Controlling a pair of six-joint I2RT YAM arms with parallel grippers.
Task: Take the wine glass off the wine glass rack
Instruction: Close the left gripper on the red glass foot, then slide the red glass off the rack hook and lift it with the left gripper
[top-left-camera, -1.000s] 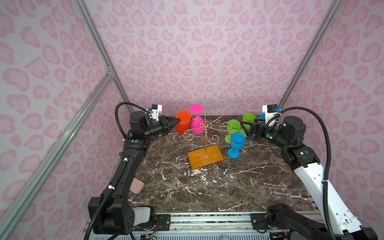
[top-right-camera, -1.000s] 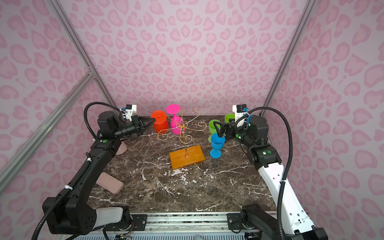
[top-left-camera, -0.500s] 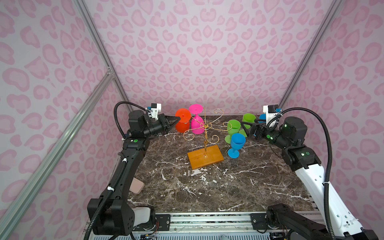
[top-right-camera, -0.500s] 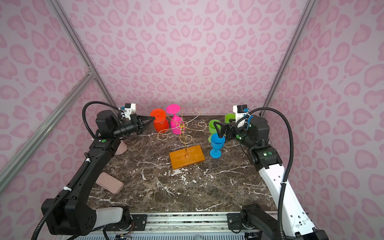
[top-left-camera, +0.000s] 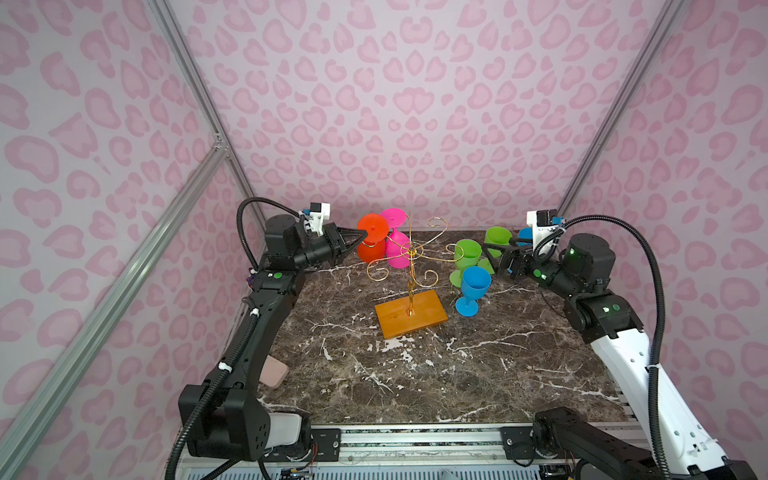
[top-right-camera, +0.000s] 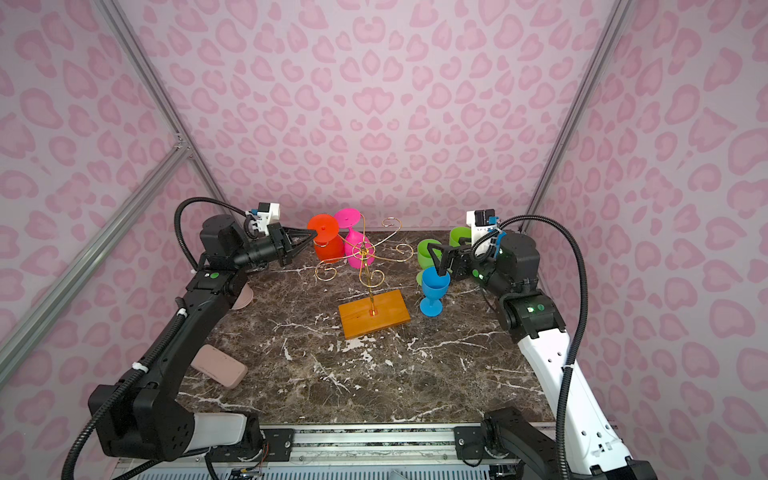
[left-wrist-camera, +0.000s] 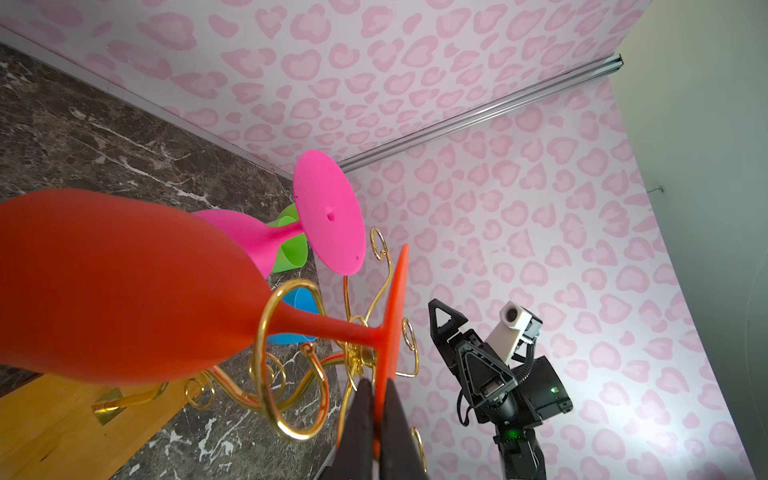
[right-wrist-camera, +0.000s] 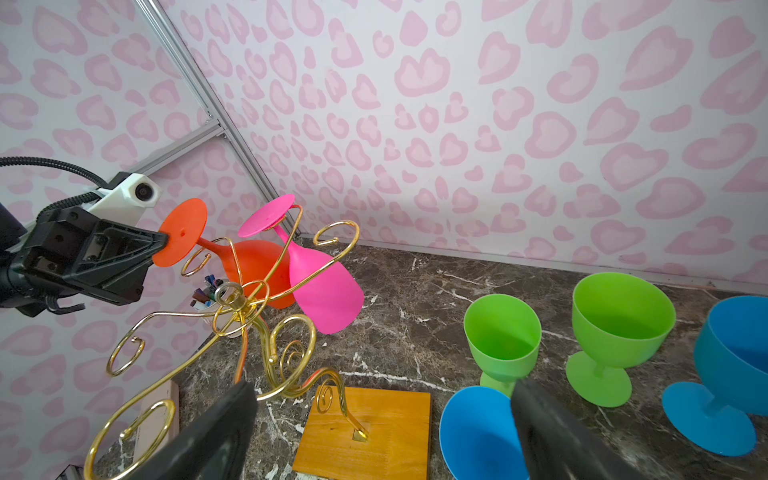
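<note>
orange wine glass (top-left-camera: 369, 252), inverted, seemingly hooked on gold wire rack (top-left-camera: 399, 318); left gripper (top-left-camera: 360, 237) pinches its foot; right gripper (right-wrist-camera: 382, 390) gapes.

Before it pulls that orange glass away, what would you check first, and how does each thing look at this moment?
1. Left hand shut on the orange wine glass by its foot: ok.
2. Glass stem free of the wine glass rack: not ok, it runs through a gold loop.
3. Pink wine glass clear of the orange bowl: cannot tell, they overlap.
4. Right hand open, holding nothing: ok.
5. Nearest blue goblet upright, apart from the rack: ok.
</note>
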